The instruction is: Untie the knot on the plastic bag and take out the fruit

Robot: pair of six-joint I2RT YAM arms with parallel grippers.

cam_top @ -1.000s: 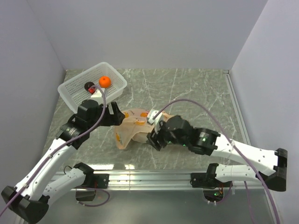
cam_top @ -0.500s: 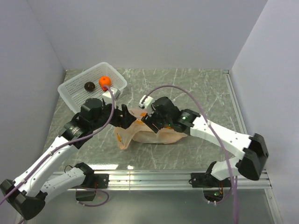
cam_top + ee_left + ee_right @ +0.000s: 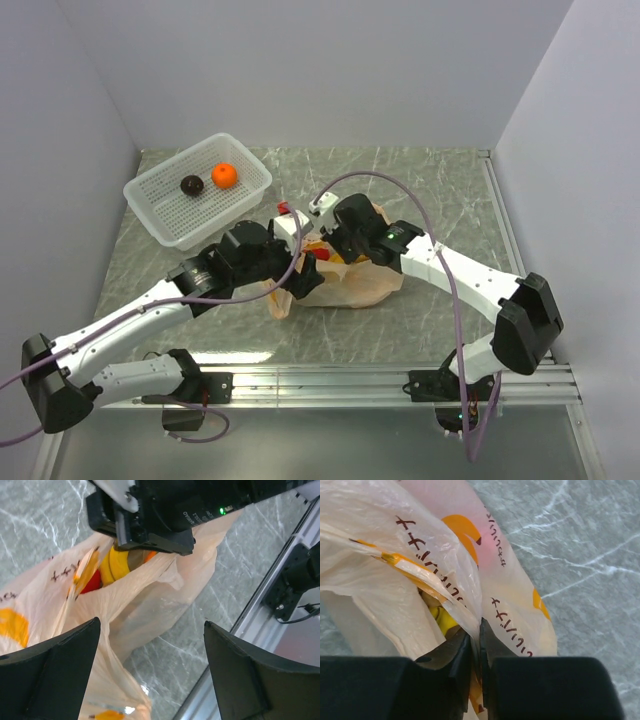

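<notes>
While the right gripper [image 3: 476, 630] pinches a fold of the plastic bag [image 3: 385, 595], the left gripper [image 3: 152, 625] hangs spread wide over it (contact unclear). Yellow fruit [image 3: 112, 567] shows inside.

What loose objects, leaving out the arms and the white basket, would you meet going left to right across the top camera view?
In order: dark brown round fruit → plain orange tangerine → crinkly see-through peach plastic bag.

The top camera looked steeply down from behind the arm bases [image 3: 185, 380], which lay along its lower edge. Each wrist camera hung close above the plastic bag [image 3: 365, 285], which all three views shared.
</notes>
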